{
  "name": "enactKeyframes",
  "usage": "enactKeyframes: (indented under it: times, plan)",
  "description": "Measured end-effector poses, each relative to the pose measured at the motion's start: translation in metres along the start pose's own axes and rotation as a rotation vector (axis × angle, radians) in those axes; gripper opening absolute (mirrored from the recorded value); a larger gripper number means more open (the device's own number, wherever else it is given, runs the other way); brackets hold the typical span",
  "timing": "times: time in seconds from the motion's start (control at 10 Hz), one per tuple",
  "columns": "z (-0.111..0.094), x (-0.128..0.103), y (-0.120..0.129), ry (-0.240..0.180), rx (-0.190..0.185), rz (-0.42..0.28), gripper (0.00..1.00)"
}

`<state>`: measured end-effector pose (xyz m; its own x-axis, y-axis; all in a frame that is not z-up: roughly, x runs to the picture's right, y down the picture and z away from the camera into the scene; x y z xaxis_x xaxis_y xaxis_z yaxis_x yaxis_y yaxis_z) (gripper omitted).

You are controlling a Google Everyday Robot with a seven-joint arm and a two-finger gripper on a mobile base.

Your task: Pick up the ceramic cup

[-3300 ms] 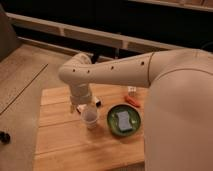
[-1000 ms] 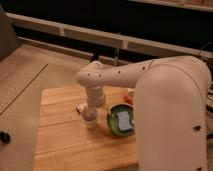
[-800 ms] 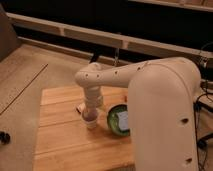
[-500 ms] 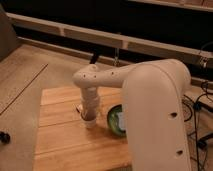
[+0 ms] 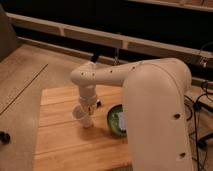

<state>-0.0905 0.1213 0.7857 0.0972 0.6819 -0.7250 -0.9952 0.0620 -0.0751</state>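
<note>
The ceramic cup (image 5: pixel 82 117) is a small pale tumbler standing tilted on the wooden table (image 5: pixel 60 145), its rim turned up and to the left. My gripper (image 5: pixel 86 111) comes down from the white wrist right above it and is closed on the cup's upper right side. The gripper's tips are mostly hidden by the wrist and the cup. The round green bowl (image 5: pixel 115 121) lies just right of the cup, with something pale inside, and my forearm covers its right half.
My bulky white arm (image 5: pixel 155 115) fills the right side of the view and hides that part of the table. A small dark object (image 5: pixel 98 103) sits behind the wrist. Cables (image 5: pixel 201 100) hang at the right; a dark wheel (image 5: pixel 4 136) is on the floor at the left.
The gripper has come down from beside the cup onto it and closed. The cup now sits tilted and slightly further left. The arm covers more of the green bowl.
</note>
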Motion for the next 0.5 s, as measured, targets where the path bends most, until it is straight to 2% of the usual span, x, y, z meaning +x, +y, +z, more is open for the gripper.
enactKeyframes:
  times: [0.1,0.4,0.5]
  plan:
    - [-0.014,-0.003,0.005,-0.033,-0.003,-0.001,0.00]
    - [-0.081,-0.018,0.026,-0.198,-0.002,-0.033,0.00]
    - [-0.091,-0.019,0.031,-0.222,-0.005,-0.040,0.00]
